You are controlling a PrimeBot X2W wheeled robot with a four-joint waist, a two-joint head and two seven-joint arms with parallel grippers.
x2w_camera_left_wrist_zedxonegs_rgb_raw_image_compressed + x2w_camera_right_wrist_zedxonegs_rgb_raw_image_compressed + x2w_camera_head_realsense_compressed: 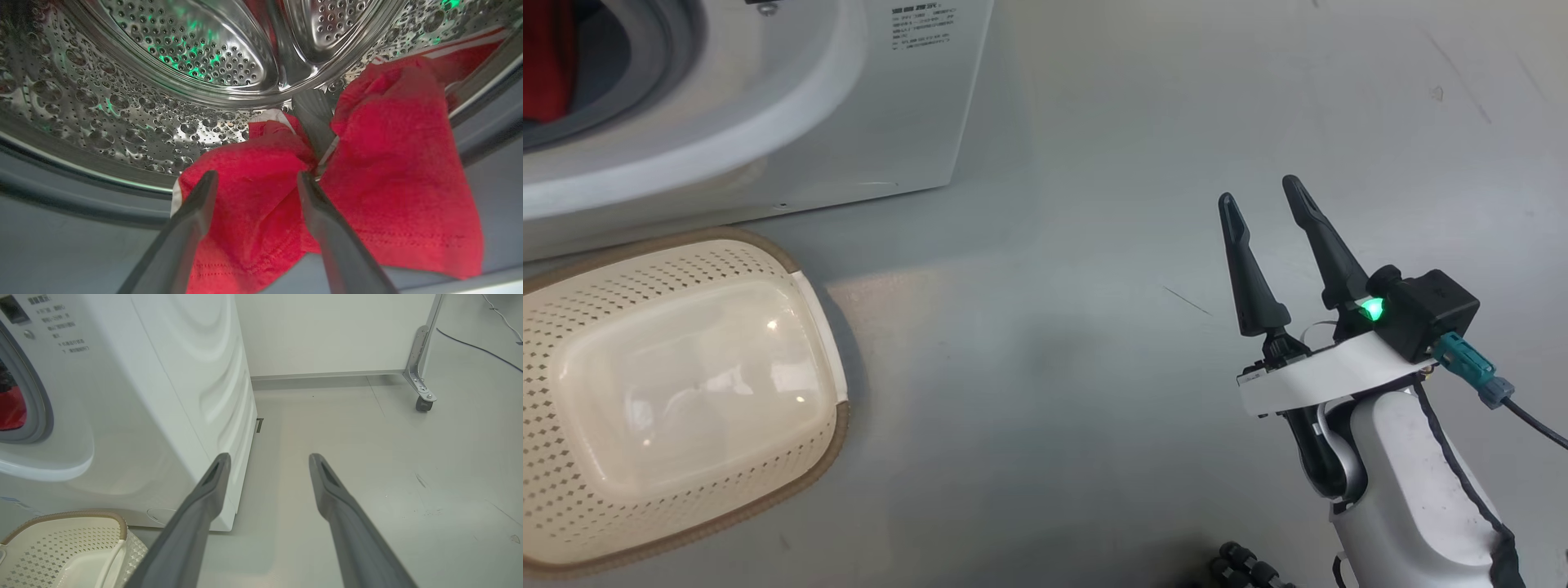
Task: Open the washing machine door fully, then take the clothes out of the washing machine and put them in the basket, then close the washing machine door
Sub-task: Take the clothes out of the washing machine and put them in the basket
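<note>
Left pincer [256,174]: two long dark fingers spread wide, nothing between them. They point into the perforated steel drum [122,122] of the big white front-loading washing machine [163,396], with the tips just short of the bright red soft fabric clothes [388,163] with white trim. The clothes lie bunched near the drum's mouth, folded to either side of a steel rib.

Judgement: the pincer is held open to straddle the near fold before closing. Extraction is the step in hand, and no garment is lifted yet.

The small cream perforated plastic basket [645,273] with its brown woven-look rim stands on the grey floor [1094,367] just before the machine, presumably to keep the carry short. Its bottom is bare.

Right pincer [1259,191]: fingers likewise parted and empty, over bare floor well apart from the drum mouth, evidently to stay clear of the working arm
</note>
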